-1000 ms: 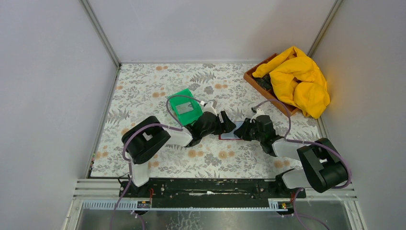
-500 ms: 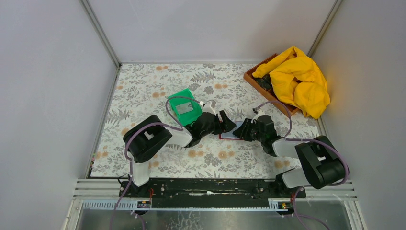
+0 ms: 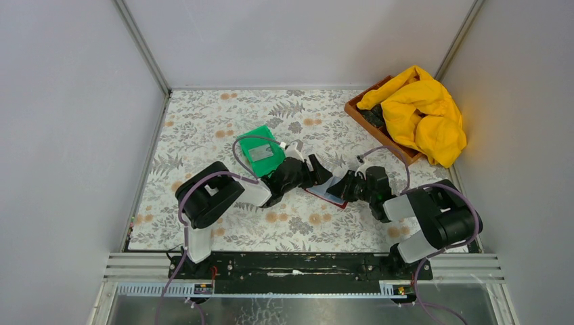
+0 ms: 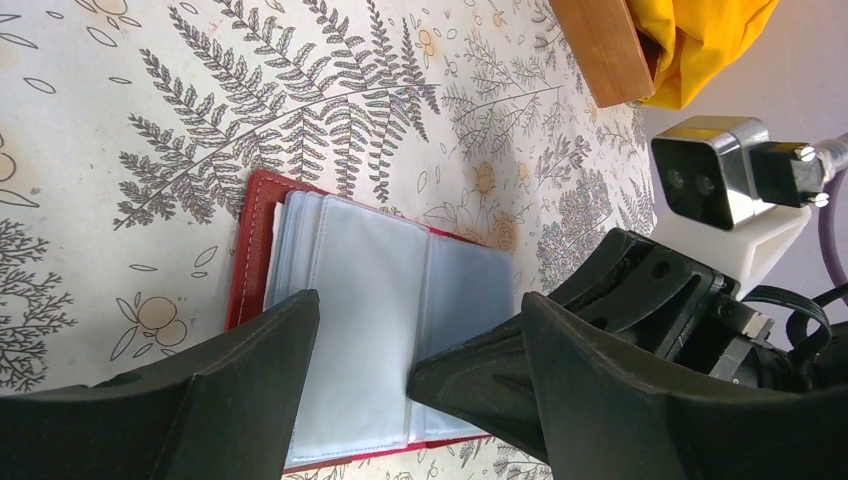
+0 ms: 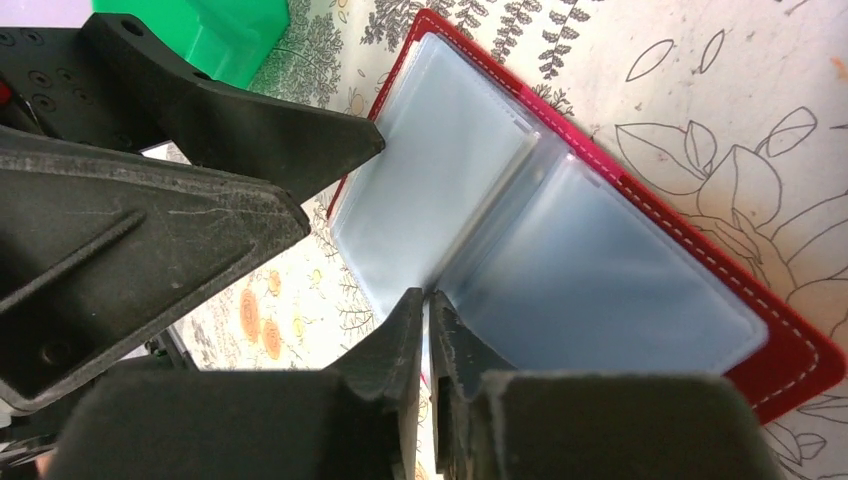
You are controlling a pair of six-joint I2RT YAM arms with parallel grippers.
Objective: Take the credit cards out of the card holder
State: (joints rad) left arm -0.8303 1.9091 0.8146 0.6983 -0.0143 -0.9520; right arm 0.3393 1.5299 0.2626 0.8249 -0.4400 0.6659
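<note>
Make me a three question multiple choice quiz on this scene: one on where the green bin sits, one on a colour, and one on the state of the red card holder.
1. From the top camera, where is the green plastic bin relative to the dark red folding card holder?
A. To its left, farther back on the floral-patterned table
B. Stacked on top of it
C. To its right, at the near edge

2. What colour are the plastic sleeves inside the card holder?
A. Yellow
B. Pale blue-grey
C. Green

3. The card holder is:
A. Snapped shut
B. Inside the bin
C. Spread open, sleeves showing

Answers:
1 A, the bin lies up and left of the card holder in the top view.
2 B, both wrist views show pale blue-grey sleeves.
3 C, the sleeves lie fanned out over the red cover.
</note>
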